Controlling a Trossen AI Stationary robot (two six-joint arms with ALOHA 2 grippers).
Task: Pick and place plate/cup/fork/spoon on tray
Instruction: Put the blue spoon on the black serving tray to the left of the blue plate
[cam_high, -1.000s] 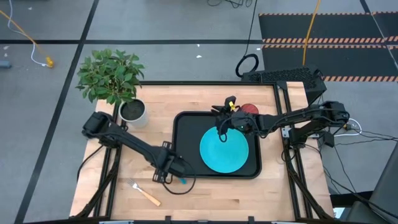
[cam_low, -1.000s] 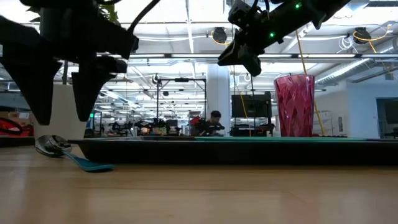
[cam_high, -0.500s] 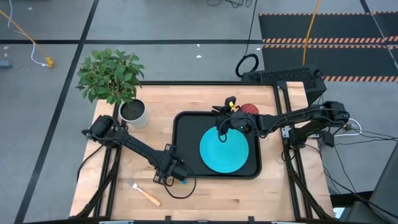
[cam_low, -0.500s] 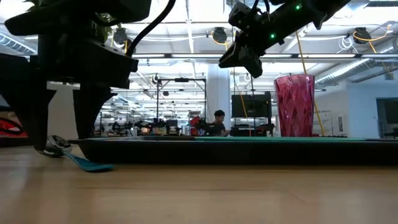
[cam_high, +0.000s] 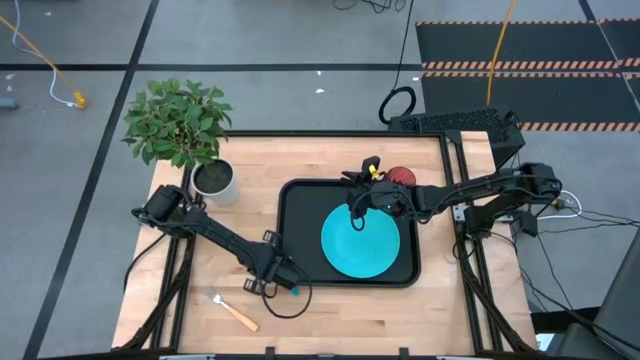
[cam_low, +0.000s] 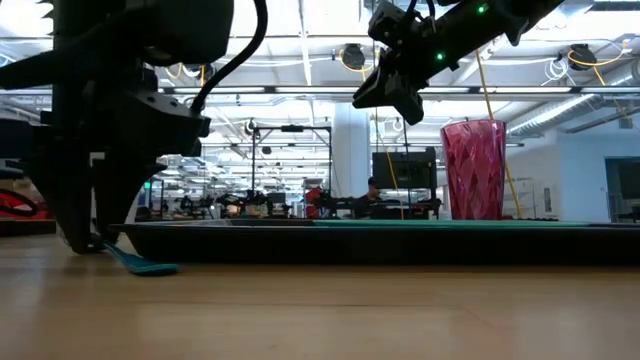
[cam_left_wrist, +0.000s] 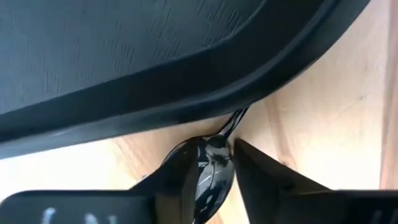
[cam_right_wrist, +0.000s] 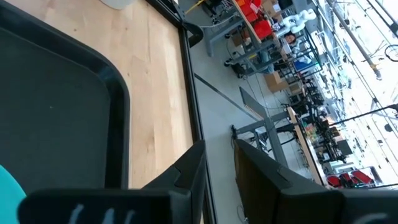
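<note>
The turquoise plate (cam_high: 360, 240) lies flat on the black tray (cam_high: 300, 210). The dark red cup (cam_high: 401, 176) stands upright just past the tray's far right corner, also in the low view (cam_low: 473, 170). The fork (cam_high: 232, 309) lies on the table near the front left. The spoon (cam_high: 294, 291) lies on the table at the tray's near left corner. My left gripper (cam_high: 273, 283) is down on it, shut on its bowl. My right gripper (cam_high: 358, 208) hangs above the plate's far edge, empty, its fingers a narrow gap apart (cam_right_wrist: 219, 168). My left gripper pinches the spoon's dark metal bowl (cam_left_wrist: 210, 168) between its two fingers, one on each side. The fingers come from above, pointing down. The spoon lies on the table, its light blue handle (cam_low: 140, 265) sticking out past the fingers beside the tray's rim.
A green plant (cam_high: 180, 125) in a pale pot (cam_high: 213, 180) stands at the table's far left. The tray's raised rim (cam_left_wrist: 186, 93) runs right beside the spoon. Bare wood shows along the table's front and left of the tray.
My left gripper has gone down to the table at the tray's near left corner. Its fingers, apart a second ago, have shut on the spoon's bowl. The spoon has stayed where it lay.
</note>
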